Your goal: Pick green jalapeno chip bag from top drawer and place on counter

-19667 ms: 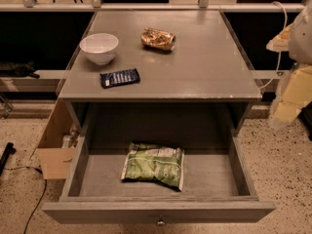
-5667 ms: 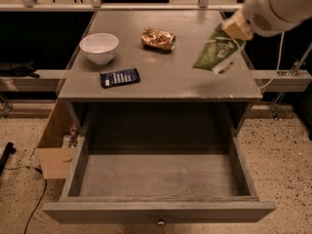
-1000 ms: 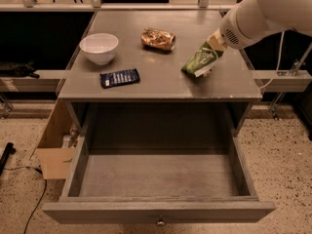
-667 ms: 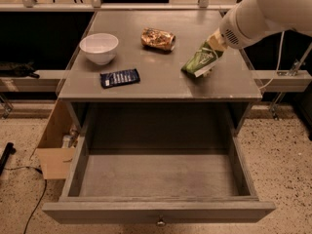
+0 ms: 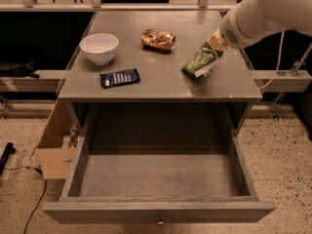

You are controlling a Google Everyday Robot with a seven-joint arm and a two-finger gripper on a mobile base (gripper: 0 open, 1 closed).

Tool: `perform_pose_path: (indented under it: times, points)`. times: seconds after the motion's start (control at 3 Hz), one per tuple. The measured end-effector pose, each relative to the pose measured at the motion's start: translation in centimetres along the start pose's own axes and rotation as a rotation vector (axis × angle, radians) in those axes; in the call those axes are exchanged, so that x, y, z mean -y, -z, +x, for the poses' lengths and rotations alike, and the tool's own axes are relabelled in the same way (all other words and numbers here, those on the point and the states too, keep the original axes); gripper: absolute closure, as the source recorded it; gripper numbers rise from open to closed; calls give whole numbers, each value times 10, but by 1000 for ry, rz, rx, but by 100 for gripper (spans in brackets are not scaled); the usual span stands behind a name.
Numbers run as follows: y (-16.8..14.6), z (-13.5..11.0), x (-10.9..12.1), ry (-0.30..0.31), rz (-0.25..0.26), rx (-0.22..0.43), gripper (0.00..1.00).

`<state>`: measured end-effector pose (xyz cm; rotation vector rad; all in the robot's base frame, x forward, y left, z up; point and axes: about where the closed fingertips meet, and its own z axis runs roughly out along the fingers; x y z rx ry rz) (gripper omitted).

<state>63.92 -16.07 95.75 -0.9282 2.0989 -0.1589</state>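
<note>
The green jalapeno chip bag [image 5: 200,61] stands tilted on the right part of the counter [image 5: 161,84], its lower edge touching the top. My gripper [image 5: 213,42] comes in from the upper right on the white arm and is opening at the bag's upper end. The top drawer [image 5: 161,211] is pulled fully out below the counter. Its inside is empty and its small round knob [image 5: 159,223] shows at the front.
A white bowl [image 5: 99,47] stands at the counter's back left. A brown-gold drink can [image 5: 158,38] lies at the back middle, and a dark blue flat packet [image 5: 120,77] front left. A cardboard box [image 5: 54,152] sits on the floor left of the drawer.
The bag went from the drawer up over the counter and has come down onto its right part. Over the last second nothing visibly moved.
</note>
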Motion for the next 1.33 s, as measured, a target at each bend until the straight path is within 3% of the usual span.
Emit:
perform_pose_path:
  times: [0.33,0.67,1.33]
  points:
    - [0,0,0,0,0,0,28]
    - [0,0,0,0,0,0,5]
    - [0,0,0,0,0,0,0]
